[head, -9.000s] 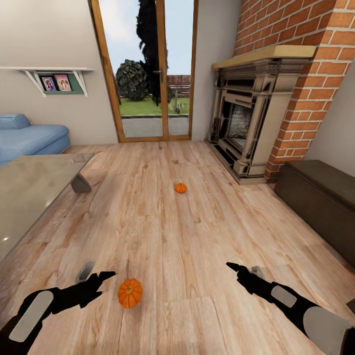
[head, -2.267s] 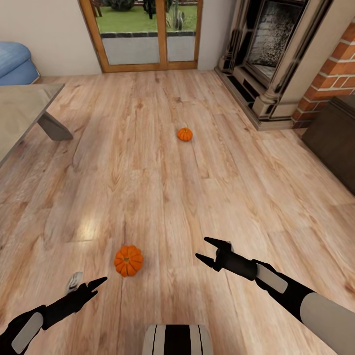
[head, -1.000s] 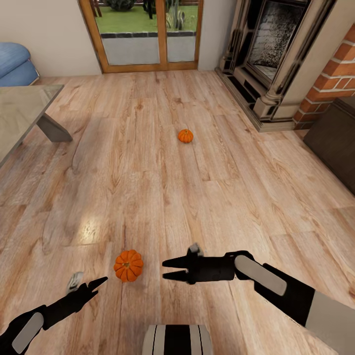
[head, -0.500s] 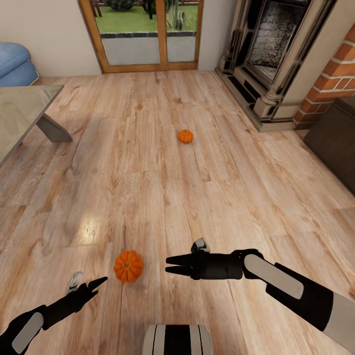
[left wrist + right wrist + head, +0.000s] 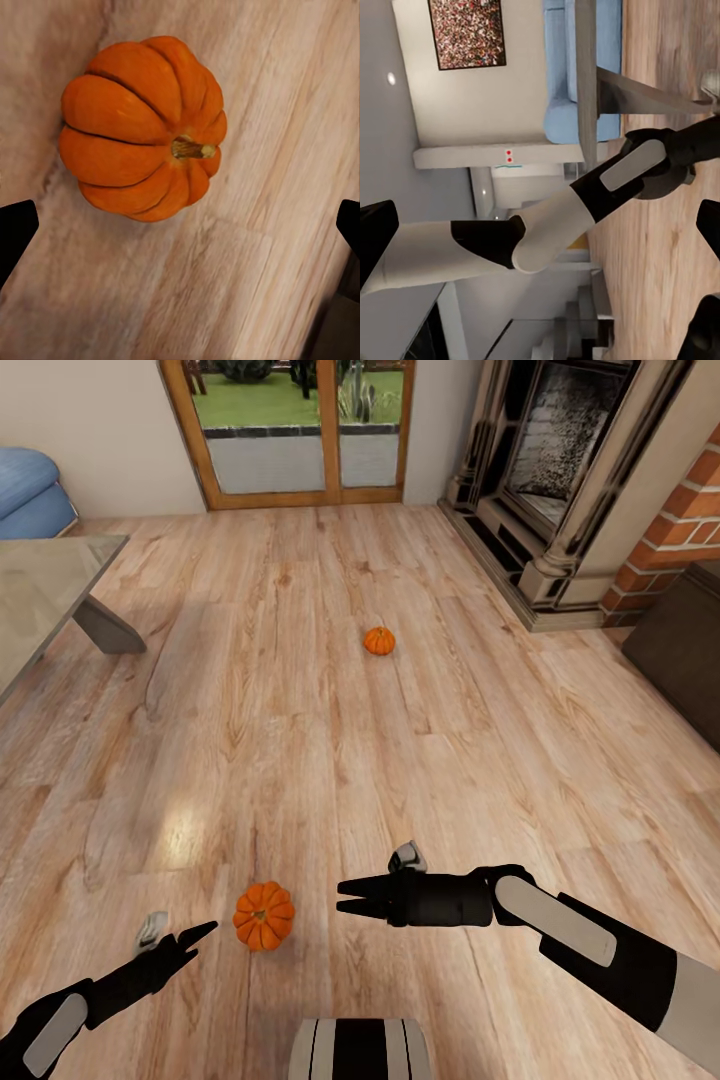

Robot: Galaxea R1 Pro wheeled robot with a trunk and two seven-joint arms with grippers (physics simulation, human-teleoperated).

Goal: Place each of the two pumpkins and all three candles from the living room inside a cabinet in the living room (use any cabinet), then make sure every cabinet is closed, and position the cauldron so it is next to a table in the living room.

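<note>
Two orange ribbed pumpkins lie on the wood floor. The near pumpkin [image 5: 264,915] sits between my two grippers, and the far pumpkin [image 5: 379,641] lies mid-room. My left gripper [image 5: 178,935] is open just left of the near pumpkin. In the left wrist view that pumpkin [image 5: 139,127] lies ahead, between the spread fingertips [image 5: 15,232], and nothing touches it. My right gripper [image 5: 345,895] points left, a short gap to the pumpkin's right, open and empty, as its wrist view shows [image 5: 540,225]. The dark-brown cabinet [image 5: 690,650] stands at the right edge.
A glass-topped table [image 5: 40,595] stands at the left, with a blue sofa [image 5: 30,485] behind it. A stone fireplace [image 5: 565,470] and brick wall are at the back right, and glass doors [image 5: 300,425] at the back. Open floor lies between the pumpkins.
Over the last seconds my right gripper swung left across the floor toward the near pumpkin, then held almost still. The head view shifted slightly. The left gripper and both pumpkins stayed put.
</note>
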